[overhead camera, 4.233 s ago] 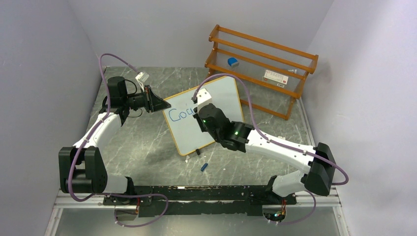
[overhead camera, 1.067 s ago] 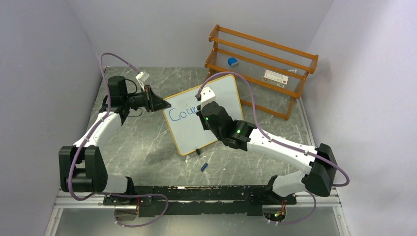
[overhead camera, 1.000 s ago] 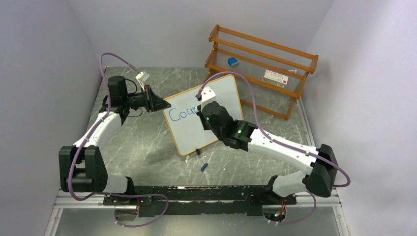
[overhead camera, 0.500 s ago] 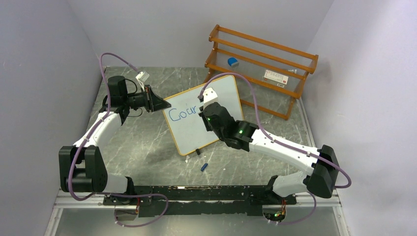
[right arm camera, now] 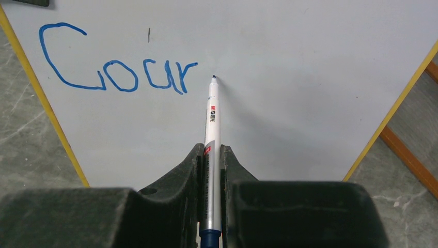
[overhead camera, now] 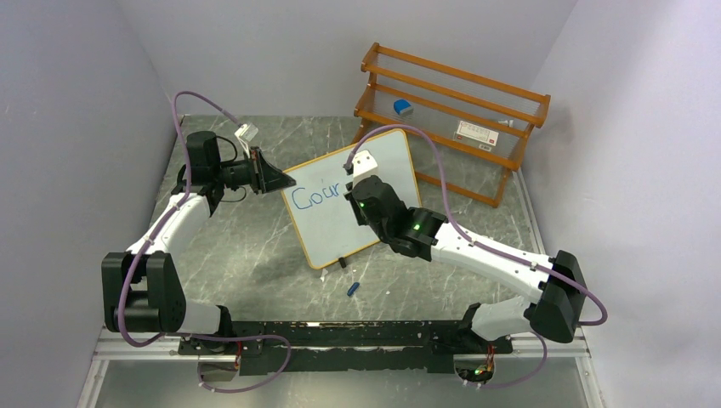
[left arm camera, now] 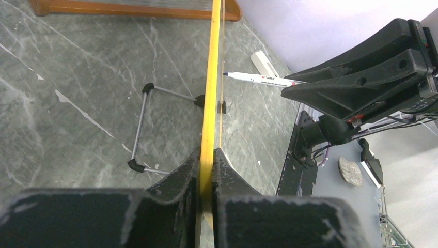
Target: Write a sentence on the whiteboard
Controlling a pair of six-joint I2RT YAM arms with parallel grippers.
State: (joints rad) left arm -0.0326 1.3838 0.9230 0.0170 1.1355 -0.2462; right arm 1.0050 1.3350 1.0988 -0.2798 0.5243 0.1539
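Whiteboard [overhead camera: 327,231] stands tilted on its wire stand [left arm camera: 138,129] mid-table, in front of the wooden rack [overhead camera: 451,110].

Left gripper [left arm camera: 206,155]: jaws clamped on the orange frame at the board's side edge. Right gripper [right arm camera: 212,150]: jaws pinched on the marker [right arm camera: 212,111], whose tip is just right of the sentence [right arm camera: 116,72], which reads "Cour". Contact with the surface cannot be told.

Handling, as judged: board is light, thin and stiff with a slick face, so it is likely to rock or slide under pen pressure. The frame edge is the sound hold, leaving the writing face free. Light strokes are advised.
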